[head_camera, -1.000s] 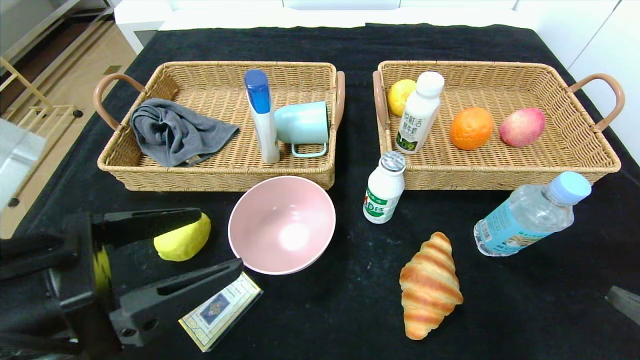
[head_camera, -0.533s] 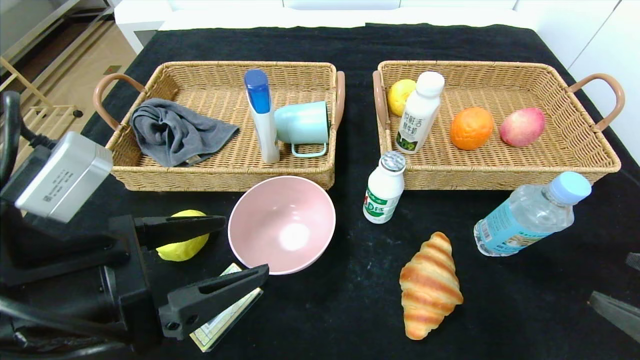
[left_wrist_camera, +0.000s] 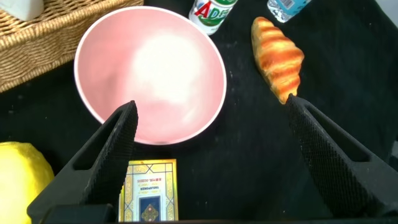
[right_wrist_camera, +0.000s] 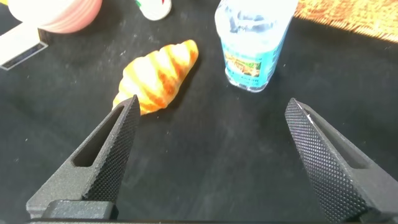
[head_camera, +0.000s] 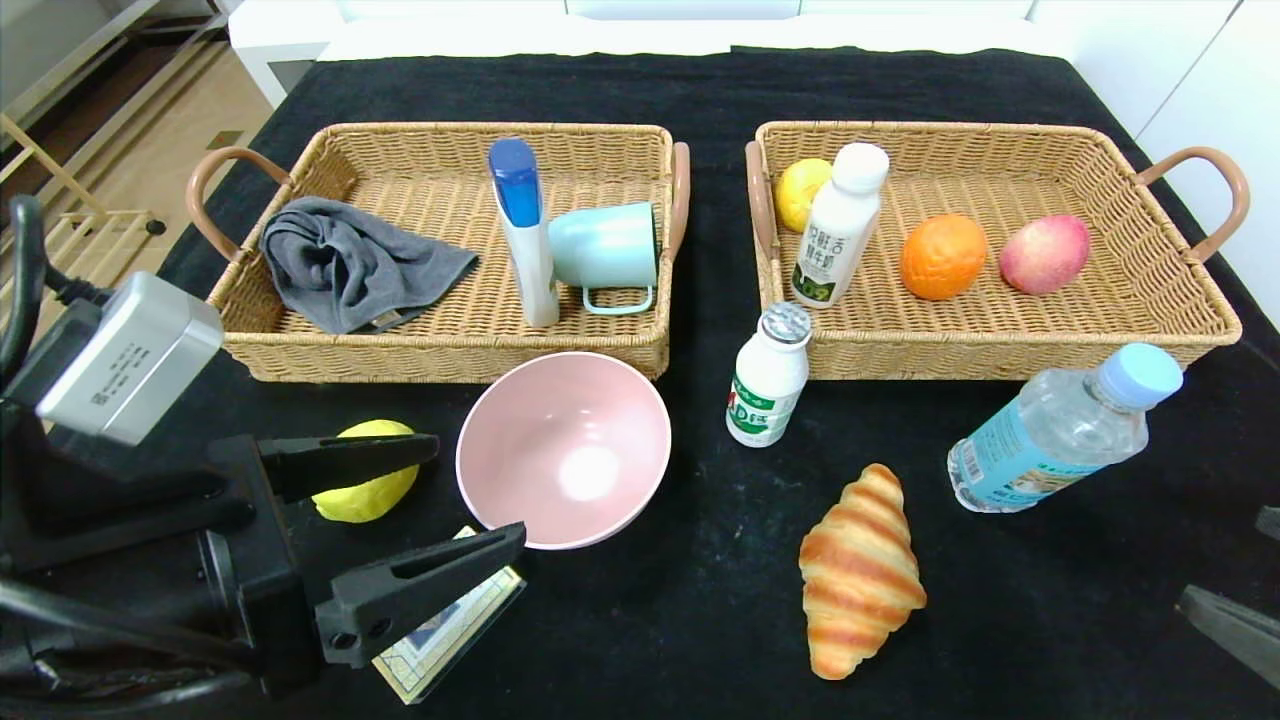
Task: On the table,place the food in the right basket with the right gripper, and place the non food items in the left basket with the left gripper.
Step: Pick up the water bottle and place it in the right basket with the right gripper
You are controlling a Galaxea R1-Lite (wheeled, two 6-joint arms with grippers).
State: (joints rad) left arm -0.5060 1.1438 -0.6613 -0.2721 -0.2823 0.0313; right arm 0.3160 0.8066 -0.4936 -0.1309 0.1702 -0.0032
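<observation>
My left gripper [head_camera: 478, 490] is open at the near left, empty. Its fingers hover left of the pink bowl [head_camera: 565, 450], over a gold-printed card box [head_camera: 440, 640]. A yellow lemon [head_camera: 365, 490] lies below its far finger. In the left wrist view the left gripper [left_wrist_camera: 210, 106] frames the bowl [left_wrist_camera: 149, 68] and the box [left_wrist_camera: 149, 193]. My right gripper [right_wrist_camera: 211, 104] is open over bare cloth, short of the croissant [right_wrist_camera: 158, 74] and the water bottle [right_wrist_camera: 255, 37]. A small milk bottle [head_camera: 768, 385] stands in front of the right basket's near left corner.
The left basket [head_camera: 450, 360] holds a grey towel [head_camera: 350, 265], a blue-capped bottle [head_camera: 525, 230] and a teal mug [head_camera: 605, 250]. The right basket [head_camera: 1000, 355] holds a lemon [head_camera: 800, 190], a milk bottle [head_camera: 840, 225], an orange [head_camera: 942, 257] and a peach [head_camera: 1044, 254].
The left gripper has moved down and slightly right, toward the pink bowl, and its wrist camera has come into the head view. A right finger now shows at the lower right edge.
</observation>
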